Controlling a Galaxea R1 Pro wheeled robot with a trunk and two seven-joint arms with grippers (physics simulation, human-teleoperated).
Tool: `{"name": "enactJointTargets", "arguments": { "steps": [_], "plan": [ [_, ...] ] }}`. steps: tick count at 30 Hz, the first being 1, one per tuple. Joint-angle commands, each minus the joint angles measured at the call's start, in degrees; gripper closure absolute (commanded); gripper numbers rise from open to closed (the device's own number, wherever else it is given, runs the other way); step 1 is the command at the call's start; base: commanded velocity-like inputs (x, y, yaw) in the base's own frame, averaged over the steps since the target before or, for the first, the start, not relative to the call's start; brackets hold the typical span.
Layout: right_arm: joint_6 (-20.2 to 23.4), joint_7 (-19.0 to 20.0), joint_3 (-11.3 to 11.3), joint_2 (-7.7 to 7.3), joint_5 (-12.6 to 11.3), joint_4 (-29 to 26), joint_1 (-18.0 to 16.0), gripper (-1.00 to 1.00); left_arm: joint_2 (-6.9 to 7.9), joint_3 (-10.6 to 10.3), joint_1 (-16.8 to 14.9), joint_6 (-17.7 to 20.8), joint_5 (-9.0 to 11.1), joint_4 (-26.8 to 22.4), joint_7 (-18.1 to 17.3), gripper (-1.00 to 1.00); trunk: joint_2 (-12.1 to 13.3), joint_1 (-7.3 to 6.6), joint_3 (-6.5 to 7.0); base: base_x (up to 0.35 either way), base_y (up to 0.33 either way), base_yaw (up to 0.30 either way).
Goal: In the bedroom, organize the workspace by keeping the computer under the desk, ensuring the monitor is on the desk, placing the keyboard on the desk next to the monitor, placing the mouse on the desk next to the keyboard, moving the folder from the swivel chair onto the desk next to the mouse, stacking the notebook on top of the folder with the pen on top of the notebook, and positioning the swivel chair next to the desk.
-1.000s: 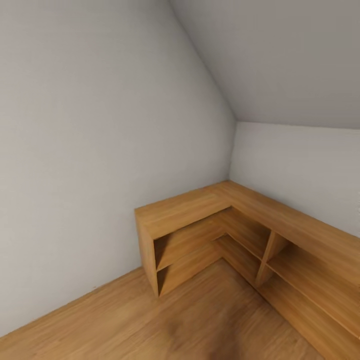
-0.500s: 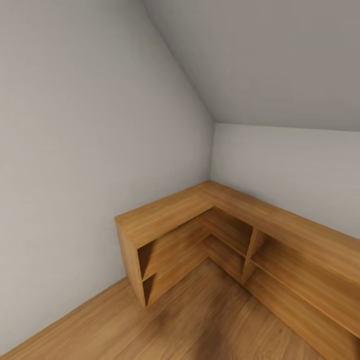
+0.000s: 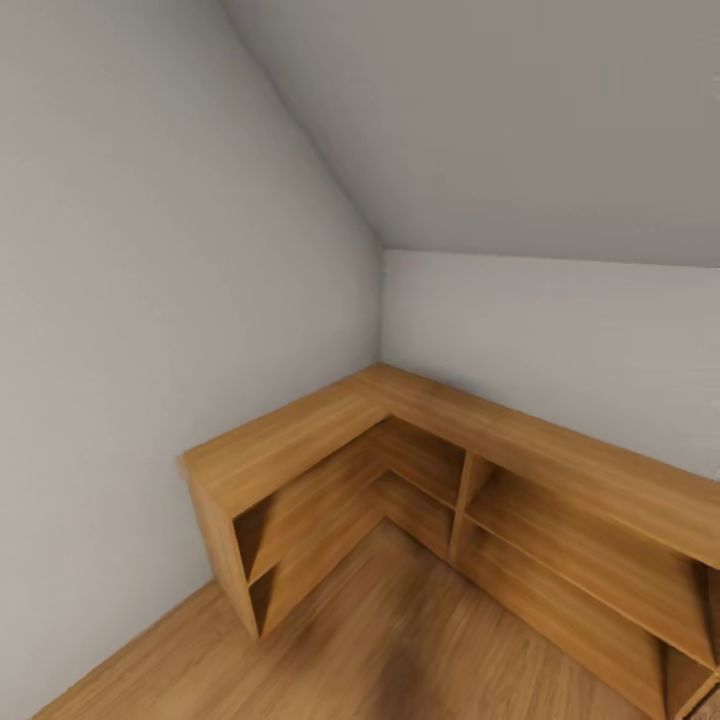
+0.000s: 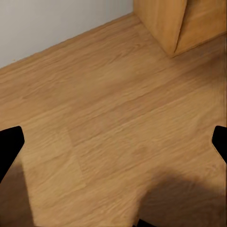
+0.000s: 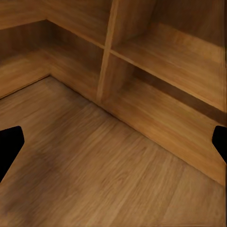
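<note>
Nowhere among these views can a computer, monitor, keyboard, mouse, folder, notebook, pen or swivel chair be made out; what the head camera faces is a room corner with an L-shaped wooden shelf unit set against two pale grey walls under a sloping ceiling.

At the left wrist, the left gripper has its dark fingertips at opposite edges of the picture, spread wide, with bare wood floor between them. They pinch nothing and touch nothing. A shadow darkens the floor near the lower edge, and an end corner of the shelf unit stands by the baseboard of the wall.

At the right wrist, the right gripper is likewise spread wide, its fingertips far apart and holding nothing. It looks over the floor toward the inner corner of the shelf unit, where an upright divider splits the open compartments and a middle board runs across them.

Both pairs of fingers are cut off by the picture edges, so only their dark tips can be seen. In the head view the shelf unit runs out of the picture at the right, its far end hidden. The compartments are lightly shaded, and their inner corners can be made out. A dark blurred patch lies on the floor in front of the unit.
</note>
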Motion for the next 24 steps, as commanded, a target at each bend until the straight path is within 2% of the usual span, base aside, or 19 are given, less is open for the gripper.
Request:
{"name": "enactJointTargets", "arguments": {
  "steps": [1, 14, 24],
  "plan": [
    [-0.15, -0.29, 0.49, 0.04, -0.21, 0.13, -0.07, -1.0, 0.03, -0.42, 0.04, -0.03, 0.33, -0.14, 0.25, -1.0, -0.04, 0.03, -0.02, 0.257, 0.118, -0.279],
    [-0.15, -0.29, 0.49, 0.0, -0.21, 0.13, -0.07, -1.0, 0.01, -0.43, 0.04, -0.01, 0.33, -0.14, 0.24, -1.0, -0.04, 0.03, 0.48, 0.3, 0.08, -0.279],
    [-0.15, -0.29, 0.49, 0.0, -0.21, 0.13, -0.07, -1.0, 0.07, -0.46, 0.04, 0.0, 0.33, -0.12, 0.17, -1.0, -0.04, 0.03, 0.87, 0.067, 0.002, -0.279]
  ]
}}
